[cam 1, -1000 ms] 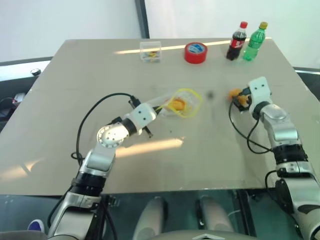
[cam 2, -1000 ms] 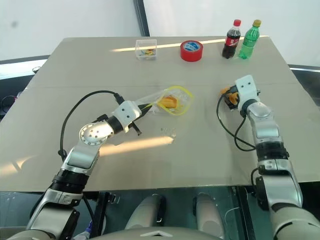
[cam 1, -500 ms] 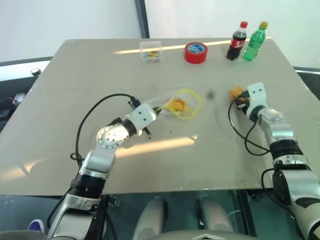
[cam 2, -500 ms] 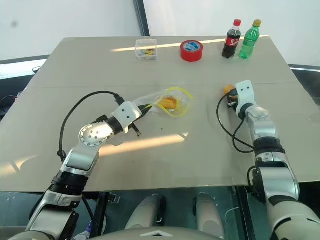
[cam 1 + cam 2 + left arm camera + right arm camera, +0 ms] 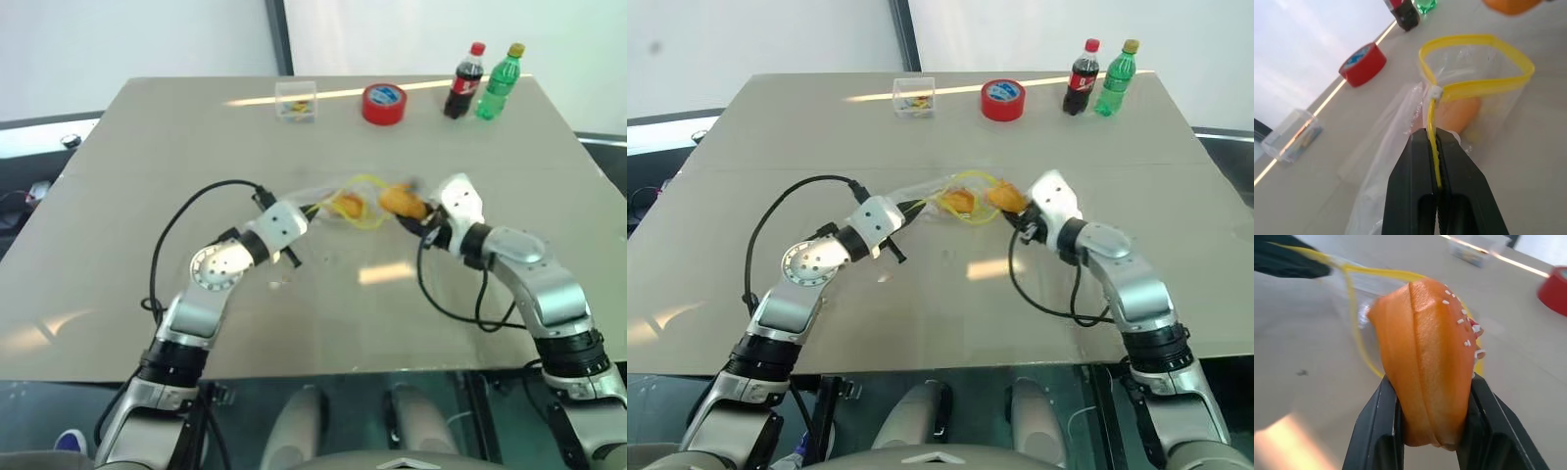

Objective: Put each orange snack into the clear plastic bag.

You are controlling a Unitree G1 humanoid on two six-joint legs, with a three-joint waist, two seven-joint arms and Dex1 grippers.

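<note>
Above table (image 5: 147,157), snack (image 5: 1425,362) sits between right fingers (image 5: 1376,431) (clamped).

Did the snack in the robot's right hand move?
Yes. The snack went left with the right end effector, away from the bottles, up to the bag.

- On the table (image 5: 147,137), the bag (image 5: 345,201) sits near the middle, one snack (image 5: 347,205) inside it.
- The left gripper (image 5: 312,210) is at the bag's left edge.
- The second snack (image 5: 400,202), held in the right gripper (image 5: 411,211), is just right of the bag's mouth.
- Along the far edge, left to right: box (image 5: 295,100), tape roll (image 5: 383,103), two bottles (image 5: 464,80).
</note>
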